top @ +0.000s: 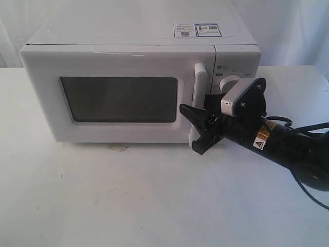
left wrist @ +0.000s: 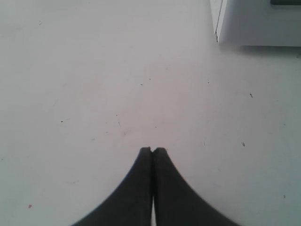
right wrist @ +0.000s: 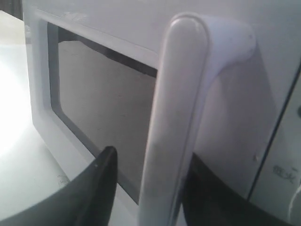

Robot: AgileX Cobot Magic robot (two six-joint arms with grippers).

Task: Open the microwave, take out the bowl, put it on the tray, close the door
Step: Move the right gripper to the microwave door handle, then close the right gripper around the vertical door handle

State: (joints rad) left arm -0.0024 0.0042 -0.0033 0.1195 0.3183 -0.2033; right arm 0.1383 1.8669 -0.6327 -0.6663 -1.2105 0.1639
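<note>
Right wrist view recorded the right gripper with jaws parted, set astride the vertical bar handle of the door. One finger stood on the window side with a visible gap to the bar; the other sat behind it, toward the knob panel. Exterior view showed the door flush on the microwave, which stood on the white table. The left gripper hung over the table near a microwave corner, fingertips pressed together.
</note>
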